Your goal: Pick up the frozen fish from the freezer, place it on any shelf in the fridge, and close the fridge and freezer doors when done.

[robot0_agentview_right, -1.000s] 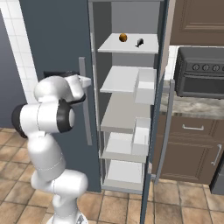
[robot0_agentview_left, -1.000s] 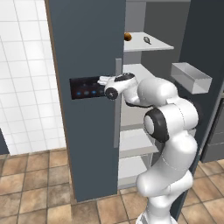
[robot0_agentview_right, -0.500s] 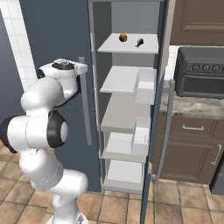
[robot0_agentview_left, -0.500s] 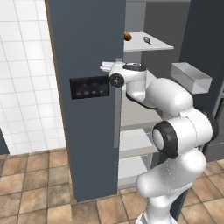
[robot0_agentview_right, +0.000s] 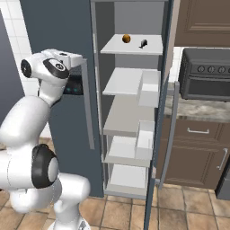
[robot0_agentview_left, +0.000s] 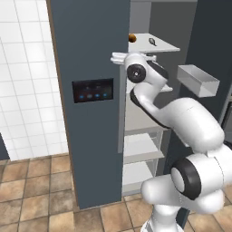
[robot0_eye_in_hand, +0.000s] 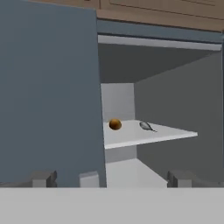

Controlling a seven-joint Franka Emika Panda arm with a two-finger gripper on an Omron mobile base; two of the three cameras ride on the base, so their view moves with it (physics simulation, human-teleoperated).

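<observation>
a smooth slate-blue door (robot0_eye_in_hand: 48, 96) is filling the left, its black panel (robot0_agentview_left: 93, 90) glossy. right of the door, a round orange-brown ball (robot0_eye_in_hand: 115, 124) and the slender silver frozen fish (robot0_eye_in_hand: 145, 126) are lying on the freezer's (robot0_agentview_right: 130, 112) top flat white slab; fingers (robot0_eye_in_hand: 43, 177) are standing apart, empty.

Glossy white arm (robot0_agentview_left: 190, 122) of rounded segments with dark round joints.

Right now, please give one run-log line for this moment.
phase: approach | jaws: open, empty | fish: top shelf, right of ball | panel door: shut
</observation>
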